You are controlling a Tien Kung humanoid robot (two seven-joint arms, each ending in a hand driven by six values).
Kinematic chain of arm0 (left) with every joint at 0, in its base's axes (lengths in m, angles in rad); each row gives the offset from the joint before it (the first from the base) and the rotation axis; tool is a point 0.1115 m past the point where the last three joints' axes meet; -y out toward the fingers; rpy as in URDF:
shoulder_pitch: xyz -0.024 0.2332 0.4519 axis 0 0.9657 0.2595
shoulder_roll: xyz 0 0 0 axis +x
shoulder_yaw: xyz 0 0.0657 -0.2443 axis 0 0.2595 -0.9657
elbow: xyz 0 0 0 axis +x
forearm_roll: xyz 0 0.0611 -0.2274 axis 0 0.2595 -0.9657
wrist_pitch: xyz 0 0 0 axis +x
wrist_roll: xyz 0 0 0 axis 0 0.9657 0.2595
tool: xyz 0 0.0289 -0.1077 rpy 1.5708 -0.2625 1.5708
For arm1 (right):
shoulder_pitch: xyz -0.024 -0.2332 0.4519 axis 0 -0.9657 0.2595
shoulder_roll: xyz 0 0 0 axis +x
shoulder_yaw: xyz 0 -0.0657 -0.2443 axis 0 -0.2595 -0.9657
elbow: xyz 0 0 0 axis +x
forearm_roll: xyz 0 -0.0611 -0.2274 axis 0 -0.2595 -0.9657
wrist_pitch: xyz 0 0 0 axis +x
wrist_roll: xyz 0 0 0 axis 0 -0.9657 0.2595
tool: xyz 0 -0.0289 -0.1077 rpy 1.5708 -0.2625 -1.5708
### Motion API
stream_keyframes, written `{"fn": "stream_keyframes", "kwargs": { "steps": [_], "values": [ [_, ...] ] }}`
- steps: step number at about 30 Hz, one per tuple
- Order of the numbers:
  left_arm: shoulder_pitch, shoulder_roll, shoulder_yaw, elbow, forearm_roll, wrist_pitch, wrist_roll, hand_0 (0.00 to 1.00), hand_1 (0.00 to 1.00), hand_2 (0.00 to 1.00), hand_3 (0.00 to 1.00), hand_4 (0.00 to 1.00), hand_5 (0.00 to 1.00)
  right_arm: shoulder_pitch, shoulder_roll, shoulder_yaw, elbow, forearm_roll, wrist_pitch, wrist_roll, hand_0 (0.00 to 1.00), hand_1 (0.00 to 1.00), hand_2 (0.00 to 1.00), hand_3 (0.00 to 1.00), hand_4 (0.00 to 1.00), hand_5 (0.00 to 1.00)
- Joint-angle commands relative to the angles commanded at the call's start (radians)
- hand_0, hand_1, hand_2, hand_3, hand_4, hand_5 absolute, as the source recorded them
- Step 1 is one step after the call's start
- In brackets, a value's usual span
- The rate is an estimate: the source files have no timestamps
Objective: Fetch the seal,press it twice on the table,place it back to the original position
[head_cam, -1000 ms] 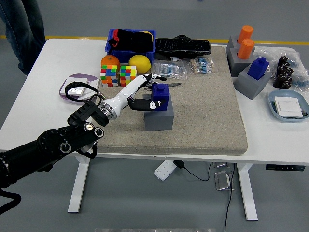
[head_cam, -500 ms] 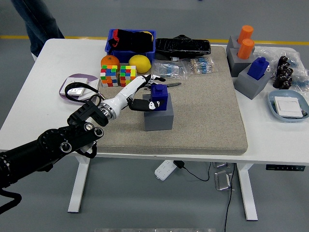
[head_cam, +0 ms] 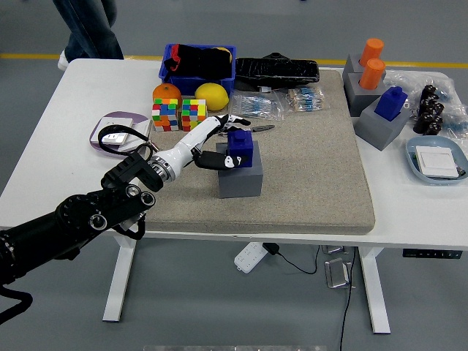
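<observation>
Blue seal (head_cam: 240,140) on grey block (head_cam: 240,174) (fingers (head_cam: 216,159) touching).

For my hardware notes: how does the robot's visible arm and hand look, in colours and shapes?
The left arm is black, built of chunky rounded segments with round silver discs at the joints. A silver ring at the wrist joins it to the left hand, which is white with a black thumb.

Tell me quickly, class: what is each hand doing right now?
Left hand: fingers around the blue seal on its grey block; grasp looks closed.
Right hand: not in view.
</observation>
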Motion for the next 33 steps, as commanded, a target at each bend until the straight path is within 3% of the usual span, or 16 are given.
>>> {"fn": "stream_keyframes", "kwargs": {
  "steps": [1,2,7,8,13,14,19,20,25,26,33],
  "values": [
    [0.0,0.0,0.0,0.0,0.0,-0.003,0.0,0.924,0.886,0.788,0.843,0.973,0.002,0.0,0.0,0.0,0.0,0.0,0.0,0.0,0.834,0.742,0.735,0.71,0.82,0.597],
    [0.0,0.0,-0.001,0.001,0.001,-0.005,0.001,0.95,0.935,0.853,0.877,0.998,0.016,0.0,0.0,0.0,-0.001,0.0,0.0,0.0,0.835,0.742,0.736,0.71,0.82,0.597],
    [0.002,0.002,-0.004,0.002,0.002,-0.02,0.005,0.95,0.935,0.853,0.877,0.998,0.016,-0.001,0.0,-0.002,-0.001,-0.001,0.0,0.0,0.835,0.742,0.736,0.71,0.82,0.597],
    [0.002,0.002,-0.006,0.002,0.001,-0.022,0.005,0.998,0.998,0.983,0.98,0.998,0.196,-0.001,0.0,-0.003,-0.001,-0.001,0.0,0.0,0.834,0.742,0.735,0.71,0.82,0.597],
    [0.003,0.004,-0.017,0.006,-0.026,-0.038,-0.002,0.998,0.998,0.983,0.98,0.998,0.196,0.0,0.001,-0.004,-0.001,0.0,0.0,0.0,0.834,0.742,0.735,0.71,0.82,0.597],
    [0.004,0.004,-0.02,0.007,-0.033,-0.041,-0.004,0.998,0.998,0.998,0.998,0.998,0.316,0.0,0.001,-0.004,-0.001,0.0,0.0,0.0,0.835,0.742,0.735,0.71,0.821,0.597],
    [0.005,0.007,-0.036,0.013,-0.06,-0.047,-0.018,0.998,0.998,0.998,0.998,0.998,0.316,0.001,-0.001,-0.005,0.0,0.0,0.0,0.001,0.835,0.742,0.735,0.71,0.821,0.597],
    [0.007,0.008,-0.041,0.014,-0.066,-0.047,-0.022,0.998,0.998,0.998,0.998,0.998,0.438,0.001,-0.001,-0.006,0.0,0.001,0.0,0.001,0.834,0.742,0.735,0.71,0.821,0.597],
    [0.015,0.017,-0.067,0.015,-0.083,-0.044,-0.033,0.998,0.998,0.998,0.998,0.998,0.438,0.001,-0.001,-0.009,0.0,0.001,0.001,0.001,0.834,0.742,0.735,0.71,0.821,0.597],
    [0.017,0.023,-0.073,0.012,-0.087,-0.04,-0.038,0.998,0.998,0.998,0.998,0.998,0.383,0.001,-0.001,-0.009,-0.001,0.001,0.001,0.001,0.835,0.742,0.735,0.71,0.821,0.597],
    [0.032,0.081,-0.15,0.017,-0.129,0.041,-0.108,0.998,0.998,0.998,0.998,0.998,0.373,0.001,-0.004,-0.005,-0.002,-0.005,0.001,0.001,0.835,0.742,0.735,0.71,0.821,0.597]
  ]
}}
